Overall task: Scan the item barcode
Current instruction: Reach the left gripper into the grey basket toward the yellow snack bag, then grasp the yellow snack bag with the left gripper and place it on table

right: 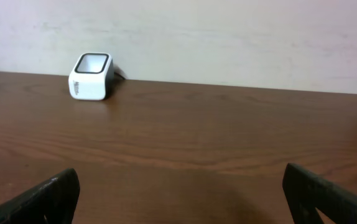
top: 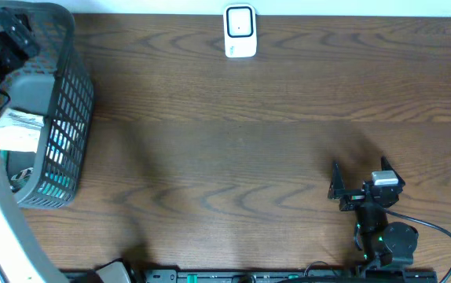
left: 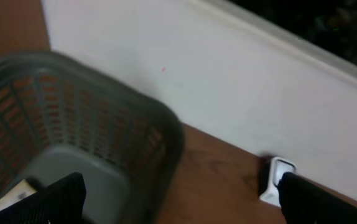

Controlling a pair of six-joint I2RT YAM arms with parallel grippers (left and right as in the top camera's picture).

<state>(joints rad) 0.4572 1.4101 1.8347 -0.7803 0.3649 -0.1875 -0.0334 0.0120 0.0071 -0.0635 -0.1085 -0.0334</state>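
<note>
One grey mesh basket [top: 68, 86] is sitting at the left end of the wooden surface [top: 233, 157]. Its tall latticed wall is rising between its contents and the open wood. The left arm is reaching over the basket's far corner and covering part of the inside from overhead.

One white scanner [top: 240, 31] is standing upright at the far edge of the surface, just in front of the pale wall [right: 228, 31]. Its dark-framed window is facing up and forward. It is well apart from both the basket and the right arm.

Two arms are showing, one on each side. A black cable [top: 444, 236] is looping off the right arm near the front edge.

Inside the basket, one white packet [top: 17, 130] is lying on the grey floor near the middle; this is the item for the task. Something teal [top: 55, 186] is showing through the mesh at the near end. I cannot tell what it is or how many pieces there are.

The left claw [left: 185, 205] is hanging above the basket's rim with its fingers spread wide and nothing between them. The right claw [right: 185, 199] is hovering low over bare wood on the right side, likewise spread wide and gripping nothing, pointing towards the far wall.
</note>
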